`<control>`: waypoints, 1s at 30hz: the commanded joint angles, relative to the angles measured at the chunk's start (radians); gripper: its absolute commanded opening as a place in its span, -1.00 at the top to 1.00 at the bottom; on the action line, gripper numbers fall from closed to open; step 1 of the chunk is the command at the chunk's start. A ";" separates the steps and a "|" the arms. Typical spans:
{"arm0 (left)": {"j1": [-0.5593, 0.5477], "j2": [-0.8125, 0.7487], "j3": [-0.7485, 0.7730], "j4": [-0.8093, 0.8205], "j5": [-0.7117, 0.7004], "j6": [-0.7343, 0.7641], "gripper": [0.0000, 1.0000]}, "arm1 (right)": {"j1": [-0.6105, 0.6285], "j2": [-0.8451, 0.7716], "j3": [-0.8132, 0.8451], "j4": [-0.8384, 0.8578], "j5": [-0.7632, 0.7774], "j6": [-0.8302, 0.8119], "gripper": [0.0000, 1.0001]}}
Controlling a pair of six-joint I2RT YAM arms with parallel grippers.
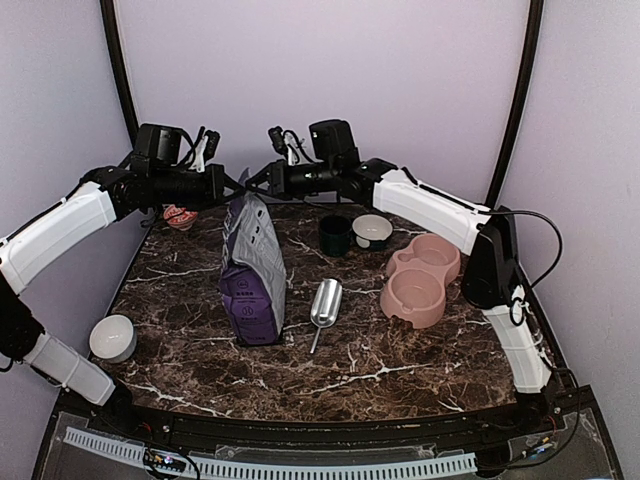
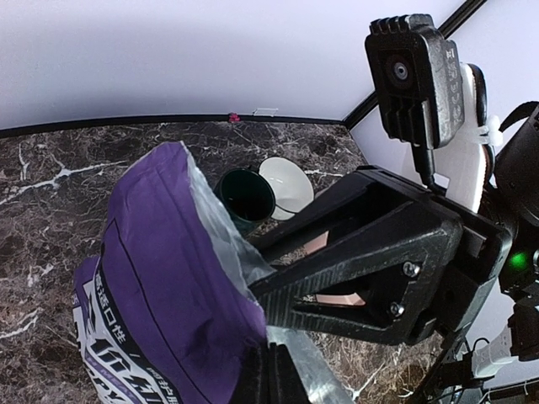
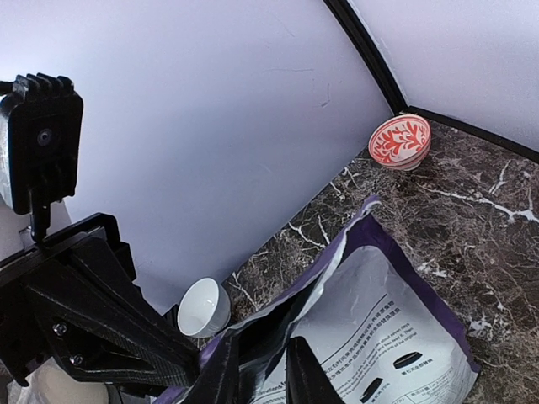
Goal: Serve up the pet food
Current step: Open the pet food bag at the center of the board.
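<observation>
Bright even light, soft shadows, sharp

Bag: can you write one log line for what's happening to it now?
step: open bag | bag: upright | left pincer: shut on bag top | right pincer: at top edge | scoop: on table | pink bowl: empty

Bag (image 1: 252, 270): I see it upright, left of centre on the worktop (image 1: 400, 370).
Scoop (image 1: 324, 305): lying just right of the bag.
Double bowl (image 1: 421, 280): right of the scoop.
Cup (image 1: 335, 235): behind the scoop, a small bowl (image 1: 372, 231) beside it.
Near-left edge: another bowl (image 1: 112, 337).
Far-left corner: patterned bowl (image 1: 180, 217).
</observation>
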 commanded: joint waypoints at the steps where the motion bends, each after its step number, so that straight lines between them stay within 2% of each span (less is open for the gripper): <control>1: 0.006 0.000 0.019 -0.019 0.011 0.014 1.00 | 0.026 0.042 0.035 -0.024 -0.077 -0.030 0.63; 4: 0.004 -0.003 0.012 -0.011 0.020 0.014 1.00 | 0.029 0.049 0.033 -0.024 -0.114 -0.032 0.72; 9: 0.000 -0.004 0.005 -0.007 0.031 0.015 1.00 | 0.041 0.057 0.020 0.026 -0.209 -0.016 1.00; 13: -0.005 -0.007 0.005 -0.016 0.022 0.015 1.00 | 0.050 0.041 0.009 0.019 -0.212 -0.058 1.00; 19: -0.008 -0.018 0.037 -0.088 -0.075 0.031 1.00 | 0.056 -0.046 -0.031 -0.137 0.012 -0.277 1.00; 22: -0.009 -0.032 0.071 -0.173 -0.247 0.047 1.00 | 0.066 -0.097 -0.056 -0.235 0.189 -0.409 1.00; 26: -0.010 -0.053 0.099 -0.264 -0.429 0.058 1.00 | 0.067 -0.156 -0.110 -0.303 0.359 -0.489 1.00; 30: -0.010 -0.066 0.098 -0.272 -0.427 0.060 1.00 | 0.067 -0.180 -0.125 -0.315 0.392 -0.509 1.00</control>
